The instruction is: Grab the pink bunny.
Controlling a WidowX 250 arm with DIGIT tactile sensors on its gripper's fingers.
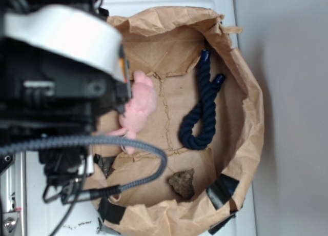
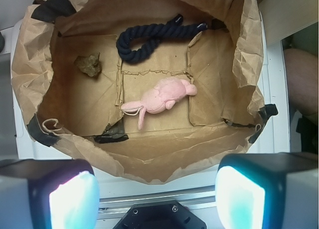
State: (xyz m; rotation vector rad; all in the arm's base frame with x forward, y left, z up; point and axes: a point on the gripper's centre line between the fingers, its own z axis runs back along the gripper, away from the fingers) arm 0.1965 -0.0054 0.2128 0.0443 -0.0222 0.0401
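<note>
The bunny (image 2: 162,97) is lying on its side on the floor of the paper bag (image 2: 239,55), near the middle, touching nothing else. The rope (image 2: 149,37) is resting looped along the far wall, and a brown lump (image 2: 88,64) is sitting toward the far left corner. The gripper (image 2: 157,196) is hovering above the bag's near rim, released, pads (image 2: 72,201) wide apart.
</note>
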